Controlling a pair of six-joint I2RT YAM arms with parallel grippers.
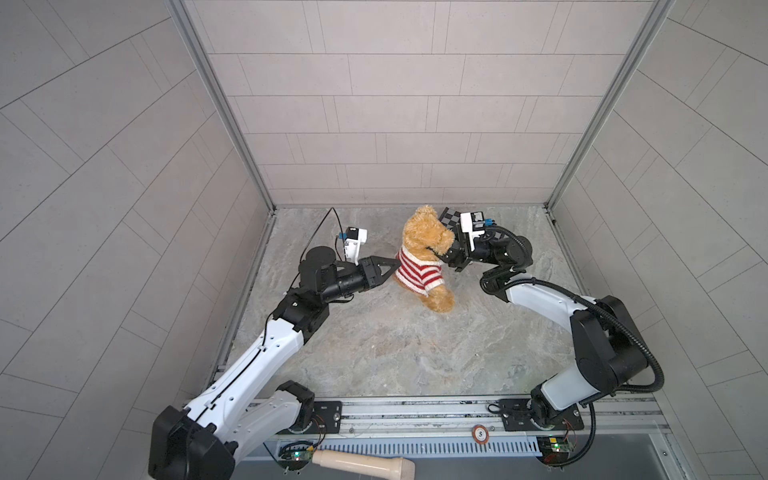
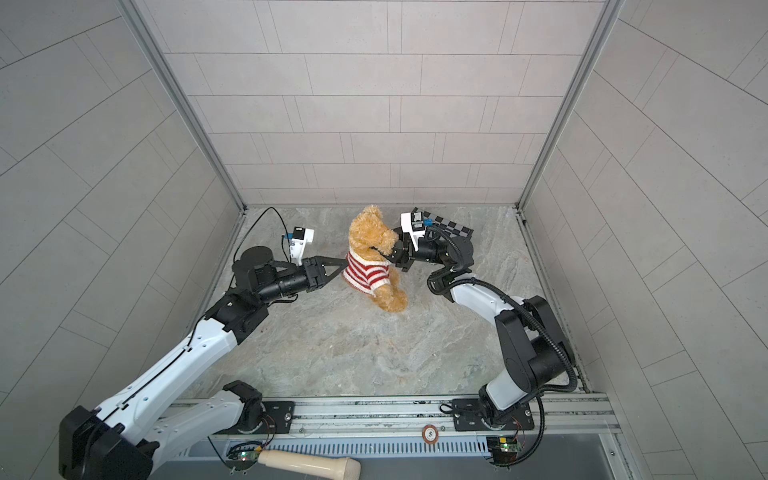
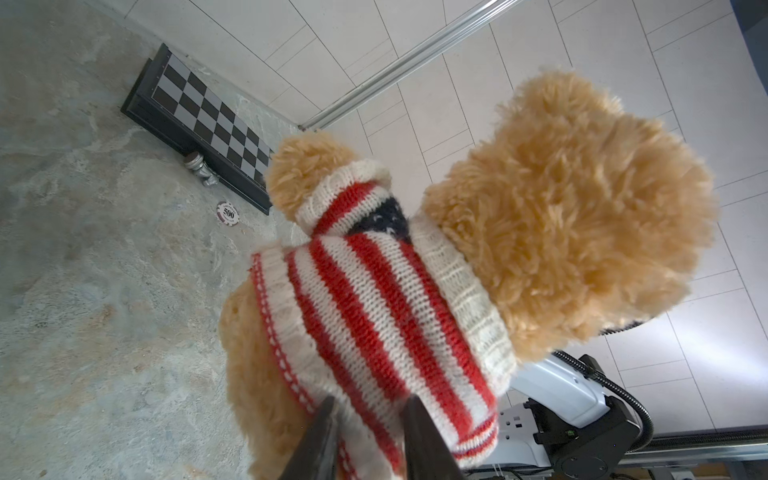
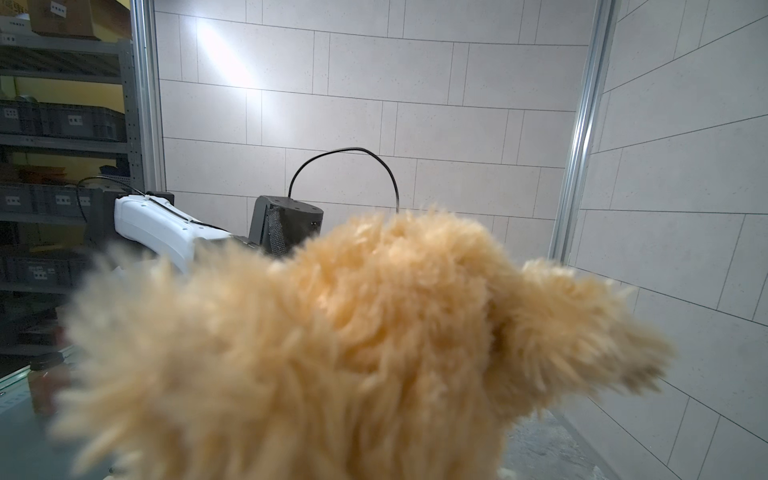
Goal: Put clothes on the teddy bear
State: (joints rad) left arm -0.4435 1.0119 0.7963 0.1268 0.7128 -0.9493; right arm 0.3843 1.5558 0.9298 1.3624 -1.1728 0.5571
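The fluffy golden-tan teddy bear (image 1: 424, 232) (image 2: 370, 232) sits upright at the back middle of the table. It wears a red-and-white striped knit sweater (image 1: 415, 274) (image 3: 374, 299). My left gripper (image 1: 395, 268) (image 3: 371, 405) is behind the bear. Its two dark fingers (image 3: 328, 419) are shut on a fold of the sweater's lower back near the hem. My right gripper (image 1: 442, 259) (image 2: 390, 259) is pushed in under the bear's chin from the right, its fingertips buried in fur. Fur of the teddy bear (image 4: 332, 353) fills the right wrist view and hides the jaws.
A black-and-grey chessboard (image 1: 451, 218) (image 3: 208, 116) lies against the back wall, right of the bear. Beside it are a silver chess piece (image 3: 201, 170) and a poker chip (image 3: 228, 213). A wooden handle (image 1: 361, 461) and another chip (image 1: 481, 434) lie at the front rail.
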